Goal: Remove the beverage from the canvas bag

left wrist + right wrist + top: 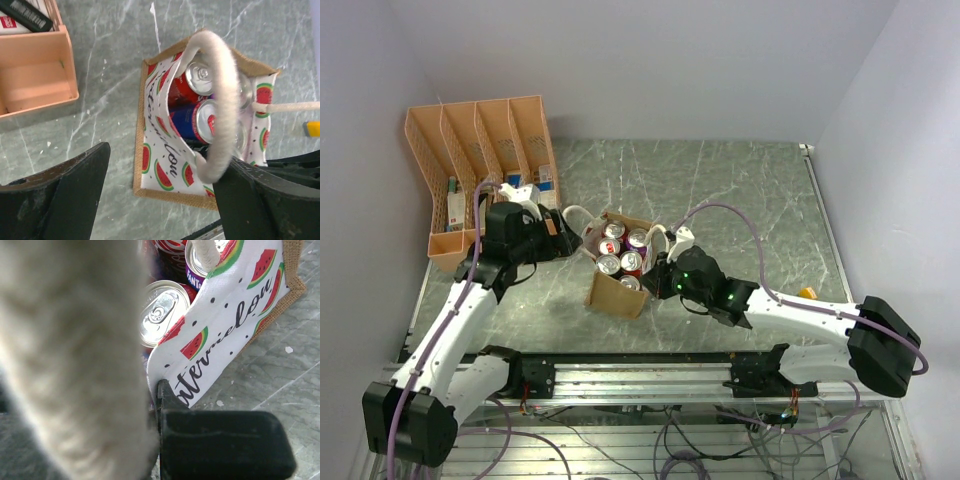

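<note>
The right gripper (pixel 660 276) pinches the canvas bag (pixel 613 296) by its wall while the left gripper (pixel 165 161) gapes wide beside the rope handle (pixel 226 100), which could snag a finger and topple the cans (pixel 621 252).

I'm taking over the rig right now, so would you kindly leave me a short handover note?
Left pincer: open and empty, beside the canvas bag, with one rope handle between its fingers.
Right pincer: shut on the bag's rim, apparently steadying it.
Cans: several stand upright inside the bag; none is out.
Done: bag braced.
Left: grip one can and lift it out.
</note>
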You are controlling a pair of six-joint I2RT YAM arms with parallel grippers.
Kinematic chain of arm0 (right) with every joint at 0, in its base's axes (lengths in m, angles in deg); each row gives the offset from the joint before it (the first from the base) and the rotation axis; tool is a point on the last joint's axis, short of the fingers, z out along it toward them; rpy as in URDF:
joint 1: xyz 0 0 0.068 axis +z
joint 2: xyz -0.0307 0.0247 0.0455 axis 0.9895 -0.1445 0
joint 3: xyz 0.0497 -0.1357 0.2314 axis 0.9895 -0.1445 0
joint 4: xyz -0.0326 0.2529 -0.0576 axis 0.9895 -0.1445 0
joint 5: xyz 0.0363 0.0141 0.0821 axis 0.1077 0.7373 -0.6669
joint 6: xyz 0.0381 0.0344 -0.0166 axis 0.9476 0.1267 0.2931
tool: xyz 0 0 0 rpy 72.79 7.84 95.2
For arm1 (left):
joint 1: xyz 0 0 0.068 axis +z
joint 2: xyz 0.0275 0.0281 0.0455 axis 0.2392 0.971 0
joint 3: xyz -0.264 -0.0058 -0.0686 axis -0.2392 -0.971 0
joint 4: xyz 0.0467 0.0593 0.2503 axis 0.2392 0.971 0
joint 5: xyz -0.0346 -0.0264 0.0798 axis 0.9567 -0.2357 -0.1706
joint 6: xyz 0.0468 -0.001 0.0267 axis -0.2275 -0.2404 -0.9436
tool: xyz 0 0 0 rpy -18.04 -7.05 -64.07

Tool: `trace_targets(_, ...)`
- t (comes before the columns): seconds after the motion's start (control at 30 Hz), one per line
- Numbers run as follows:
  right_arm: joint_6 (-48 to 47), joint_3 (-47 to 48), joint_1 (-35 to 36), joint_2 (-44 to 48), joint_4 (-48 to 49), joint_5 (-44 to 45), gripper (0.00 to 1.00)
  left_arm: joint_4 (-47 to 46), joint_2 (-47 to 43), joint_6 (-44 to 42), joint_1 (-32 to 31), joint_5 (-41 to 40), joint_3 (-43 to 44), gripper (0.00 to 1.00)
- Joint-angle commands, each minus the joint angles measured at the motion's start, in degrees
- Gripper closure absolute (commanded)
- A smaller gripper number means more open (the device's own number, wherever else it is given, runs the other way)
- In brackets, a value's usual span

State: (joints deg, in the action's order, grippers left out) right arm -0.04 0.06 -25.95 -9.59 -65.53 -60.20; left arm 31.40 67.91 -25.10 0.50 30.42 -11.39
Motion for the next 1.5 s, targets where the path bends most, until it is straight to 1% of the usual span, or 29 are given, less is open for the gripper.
trace_targets(0.0,-1.86,-1.31,1.8,1.17,-4.3,-4.93,1.0,2.17,0.32,3.76,-0.39,0.01,-0.31,0.18)
trace_targets(0.03,-2.15,-1.22,1.74,1.19,-4.7,-4.77,1.0,2.17,0.04,5.51,-0.37,-1.93,-1.51,0.22)
trace_targets(0.1,-2.85,-1.64,1.79,0.99,-4.75,-4.24,1.0,0.87,-0.57,8.26,-0.37,-2.07,-3.9,0.24)
trace_targets(0.17,-3.25,-2.49,1.76,0.46,-3.74,-3.49,1.0,-3.61,-1.09,11.42,-0.37,0.34,-6.24,0.25)
trace_targets(0.23,-3.31,-2.63,1.81,-0.64,-2.96,-3.36,1.0,-9.06,-2.26,14.66,-0.37,4.09,-8.36,0.3)
trace_targets(0.27,-3.29,-2.47,1.75,-1.31,-2.93,-3.79,1.0,-10.42,-2.91,16.29,-0.37,3.86,-9.18,0.34)
trace_targets(0.33,-2.94,-2.23,1.82,-2.69,-2.95,-4.44,0.98,-10.61,-3.49,16.99,-0.37,2.1,-10.28,0.41)
trace_targets(0.4,-2.52,-2.02,1.84,-3.49,-3.69,-4.23,0.97,-8.23,-2.91,16.28,-0.36,0.12,-10.61,0.46)
trace_targets(0.5,-2.77,-2.31,1.85,-2.91,-4.54,-3.65,0.93,-5.87,-2.52,15.54,-0.37,-2.01,-12.44,0.65)
trace_targets(0.53,-3.01,-2.64,1.83,-2.43,-4.75,-2.89,0.91,-5.75,-3.01,15.96,-0.37,-2.87,-13.66,0.7)
trace_targets(0.6,-3.47,-3.09,1.91,-1.59,-5.77,0.03,0.86,-6.31,-3.63,17.15,-0.37,-4.19,-16.14,0.74)
trace_targets(0.63,-3.73,-2.99,1.89,-1.29,-6.53,1.94,0.84,-6.38,-3.97,17.81,-0.37,-4.57,-17.25,0.78)
trace_targets(0.7,-4.51,-1.52,1.84,-0.66,-9.07,7.36,0.83,-5.57,-4.52,18.25,-0.31,-4.69,-17.83,0.85)
trace_targets(0.77,-5.54,0.36,1.91,0.48,-11.38,11.37,0.82,-4.52,-5.19,17.16,-0.29,-4.7,-17.64,0.9)
trace_targets(0.8,-6.24,1.32,1.84,1.21,-12.42,13.58,0.75,-3.79,-5.56,16.61,-0.36,-4.87,-17.47,0.92)
trace_targets(0.93,-8.19,6.64,1.9,3.91,-18.52,19.67,0.69,-5.82,-6.57,16.27,-0.35,-2.62,-18.1,0.93)
trace_targets(0.97,-8.52,8.12,1.82,4.19,-20.26,21.19,0.67,-5.83,-6.54,16.13,-0.35,-2.4,-18.03,0.93)
trace_targets(1.0,-9.41,9.69,1.85,4.39,-21.25,21.94,0.57,-5.69,-6.53,15.92,-0.35,-2.25,-18.04,0.93)
trace_targets(1.03,-10.75,10.94,1.9,4.52,-21.86,22.77,0.52,-5.49,-6.42,15.74,-0.37,-2.1,-17.81,0.93)
trace_targets(1.07,-11.26,12.17,1.83,4.61,-22.68,23.68,0.5,-5.68,-6.37,15.72,-0.37,-1.49,-17.86,0.93)
trace_targets(1.17,-11.68,15.06,1.85,4.18,-25.47,27.18,0.48,-6.33,-7.23,16.12,-0.37,-0.12,-18.35,0.93)
trace_targets(1.3,-11.7,21.62,1.85,3.13,-33.86,31.34,0.48,-6.26,-8.33,16.5,-0.37,-0.46,-18.76,0.93)
trace_targets(1.37,-13.14,22.65,1.9,4.03,-34.5,29.92,0.48,-6.0,-8.4,16.42,-0.35,-0.34,-18.66,0.93)
trace_targets(1.43,-16.99,22.63,1.89,5.85,-30.77,25.21,0.46,-5.93,-8.41,16.46,-0.37,-0.57,-18.69,0.93)
trace_targets(1.47,-18.52,22.66,1.91,6.18,-29.43,23.0,0.28,-5.82,-8.4,16.49,-0.32,-1.01,-18.71,0.93)
